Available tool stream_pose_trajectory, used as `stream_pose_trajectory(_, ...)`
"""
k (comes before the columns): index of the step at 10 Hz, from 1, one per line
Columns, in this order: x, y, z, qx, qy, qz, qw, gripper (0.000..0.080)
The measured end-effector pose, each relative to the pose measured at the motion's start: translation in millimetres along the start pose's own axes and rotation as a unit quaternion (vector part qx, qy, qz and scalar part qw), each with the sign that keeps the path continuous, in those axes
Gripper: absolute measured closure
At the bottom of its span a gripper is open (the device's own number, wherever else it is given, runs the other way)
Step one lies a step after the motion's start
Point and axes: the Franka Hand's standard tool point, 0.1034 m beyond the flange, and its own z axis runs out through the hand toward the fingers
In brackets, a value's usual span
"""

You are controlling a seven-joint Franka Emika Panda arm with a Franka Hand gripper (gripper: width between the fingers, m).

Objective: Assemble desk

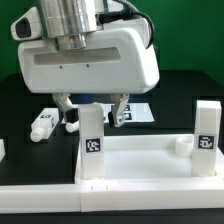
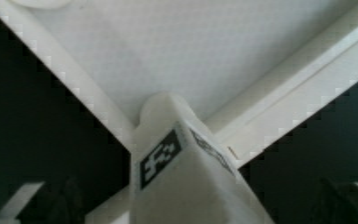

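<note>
The desk's white tabletop (image 1: 140,168) lies at the front, its rim facing up. One white leg (image 1: 93,150) with a square tag stands upright in the tabletop's corner. A second leg (image 1: 205,135) stands at the corner on the exterior view's right. My gripper (image 1: 92,120) hangs straight over the first leg. It is open, with a finger on each side of the leg's top and a gap to both. In the wrist view that leg (image 2: 179,175) rises toward the camera from the tabletop (image 2: 176,60), between the spread fingers (image 2: 43,200).
A loose white leg (image 1: 42,122) lies on the black table at the exterior view's left. The marker board (image 1: 137,112) lies flat behind the gripper. The raised rim of the tabletop runs along the front.
</note>
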Motion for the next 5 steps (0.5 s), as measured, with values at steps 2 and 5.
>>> stream_pose_trajectory(2, 4.8, -3.6, -4.3, -0.04, 0.014, -0.202, 0.978, 0.015)
stream_pose_trajectory(5, 5.3, -7.7, -3.3, -0.054, 0.017, -0.289, 0.956, 0.0159)
